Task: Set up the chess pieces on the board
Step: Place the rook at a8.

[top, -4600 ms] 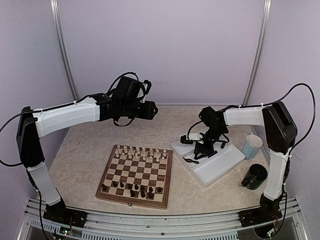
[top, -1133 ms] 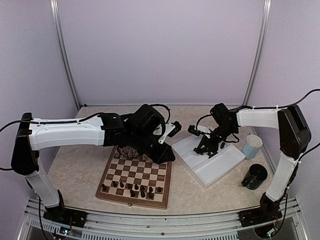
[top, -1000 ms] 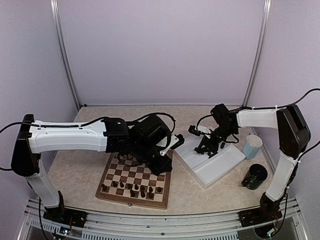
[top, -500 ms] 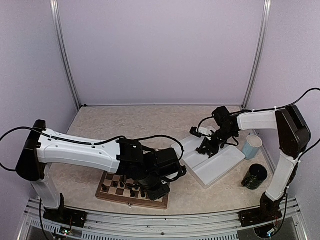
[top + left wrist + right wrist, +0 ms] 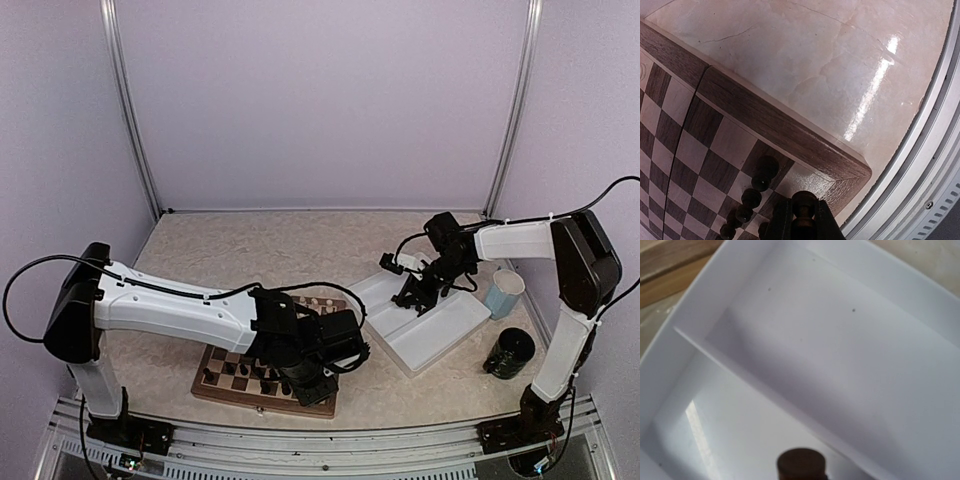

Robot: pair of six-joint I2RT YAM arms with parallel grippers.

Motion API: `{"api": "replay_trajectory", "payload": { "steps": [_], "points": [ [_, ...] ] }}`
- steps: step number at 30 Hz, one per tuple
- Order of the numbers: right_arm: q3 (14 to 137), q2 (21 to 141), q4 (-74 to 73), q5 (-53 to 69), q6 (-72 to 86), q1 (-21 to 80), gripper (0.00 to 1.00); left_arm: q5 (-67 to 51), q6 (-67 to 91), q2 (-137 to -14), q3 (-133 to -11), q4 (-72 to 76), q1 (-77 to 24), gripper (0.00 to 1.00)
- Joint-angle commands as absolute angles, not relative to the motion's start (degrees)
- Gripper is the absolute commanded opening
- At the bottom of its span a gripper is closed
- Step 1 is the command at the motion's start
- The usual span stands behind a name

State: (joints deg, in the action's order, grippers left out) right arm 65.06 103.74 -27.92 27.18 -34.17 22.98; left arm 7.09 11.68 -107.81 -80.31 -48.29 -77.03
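The board (image 5: 222, 386) lies under my left arm, with dark chess pieces (image 5: 240, 370) along its near row and pale ones (image 5: 318, 300) showing at its far edge. My left gripper (image 5: 320, 380) hangs over the board's near right corner, shut on a dark chess piece (image 5: 804, 206) that stands upright between its fingers (image 5: 781, 222). In the left wrist view the corner square lies just below it, beside a row of dark pieces (image 5: 762, 175). My right gripper (image 5: 410, 296) is over the white tray (image 5: 445, 335). Its fingers are out of frame in the right wrist view, where a dark piece's round top (image 5: 801, 465) shows.
The white tray (image 5: 765, 385) has a divider and two bare compartments. A pale blue cup (image 5: 505, 292) and a dark cup (image 5: 512, 352) stand right of it. The metal front rail (image 5: 925, 160) runs close past the board's rim (image 5: 780, 130).
My left arm has swung from the back across the board and down to its near right corner, and now holds the dark piece. The right gripper has hardly moved over the tray.
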Motion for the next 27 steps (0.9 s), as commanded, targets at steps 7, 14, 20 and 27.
{"api": "replay_trajectory", "payload": {
  "steps": [7,14,20,27],
  "points": [
    [65.3,103.9,-27.5,27.9,-34.1,22.5,0.00,6.2,11.9,-110.1,-79.4,-47.8,-77.1,0.09],
    [65.3,103.9,-27.6,28.0,-34.1,22.5,0.00,6.6,11.9,-110.4,-79.0,-47.4,-77.0,0.12],
    [65.1,103.8,-27.7,28.2,-34.2,22.5,0.00,7.1,12.2,-110.4,-78.8,-47.1,-77.0,0.26],
    [65.4,103.1,-28.5,28.4,-34.3,22.5,0.00,7.7,12.0,-108.9,-79.7,-47.2,-77.1,0.29]
  ]
}}
